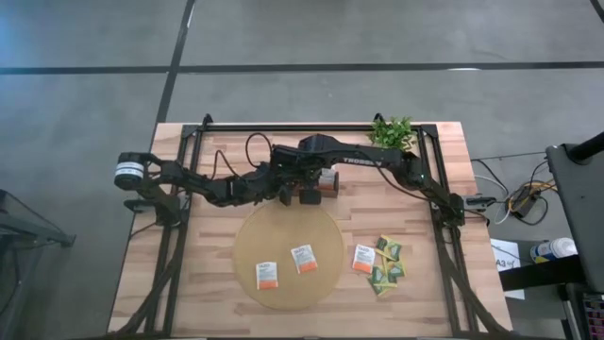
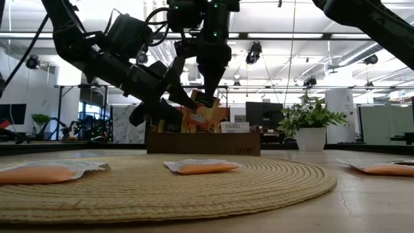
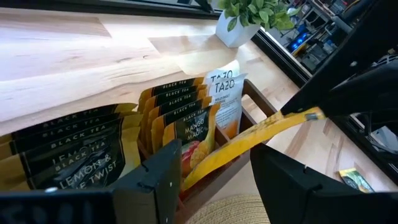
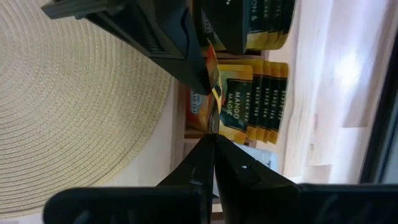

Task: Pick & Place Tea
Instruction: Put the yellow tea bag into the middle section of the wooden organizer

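From the overhead camera I see both dark arms meeting over the dark brown wooden tray [image 1: 316,182] at the back of the pale wooden table [image 1: 212,283]. The left gripper [image 1: 283,192] and right gripper [image 1: 308,193] sit just beside each other above it. Two white-and-orange flat square tea sachets [image 1: 267,275] lie on the round tan woven mat [image 1: 288,253]; a third orange one [image 1: 362,259] and a cluster of green and yellow sachets [image 1: 388,265] lie on bare wood to the mat's right. A small green potted plant [image 1: 393,132] stands at the far edge.

At table level, the right gripper [image 2: 208,96] hangs vertically, its tips pinched on the top of an orange mango sachet [image 2: 202,116] rising out of the tray [image 2: 204,143]. The left gripper [image 2: 173,94] angles in beside it.

On my left wrist camera, the left fingers [image 3: 158,180] stand apart with the yellow edge of the held sachet [image 3: 261,134] running between them, untouched by either. Black-labelled yellow sachets fill two of the tray's compartments.

On my right wrist camera, the right fingertips [image 4: 211,149] are closed together on that sachet's thin edge [image 4: 216,96].
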